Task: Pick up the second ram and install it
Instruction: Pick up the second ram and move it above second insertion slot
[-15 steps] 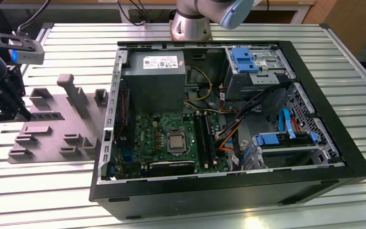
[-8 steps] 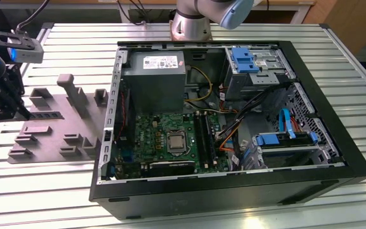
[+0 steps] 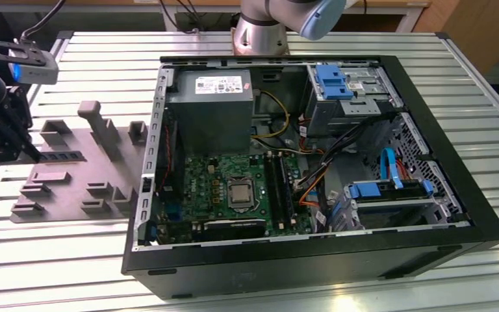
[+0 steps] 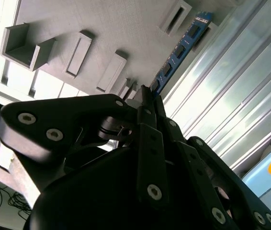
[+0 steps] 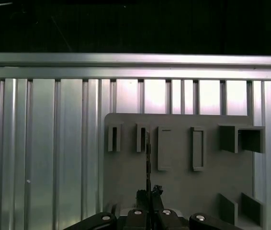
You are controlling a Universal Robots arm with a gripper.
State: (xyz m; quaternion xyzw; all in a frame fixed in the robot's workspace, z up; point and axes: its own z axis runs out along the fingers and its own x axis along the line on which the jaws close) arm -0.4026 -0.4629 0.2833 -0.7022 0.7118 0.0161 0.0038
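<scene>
Dark-blue second ram (image 4: 181, 48) is pinched at one end by the narrow-closed end effector (image 4: 147, 94). It is over the grey holder plate (image 3: 67, 188) on the slatted table (image 3: 59, 260), at 9 o'clock from the open computer case (image 3: 319, 260) in the exterior view.

- The white label (image 3: 219, 85) on the grey power supply (image 3: 208, 117), in the exterior view: its print is too small for me to read.
- The second ram (image 4: 179, 48), in the second wrist view: no lettering legible on its chips.
</scene>
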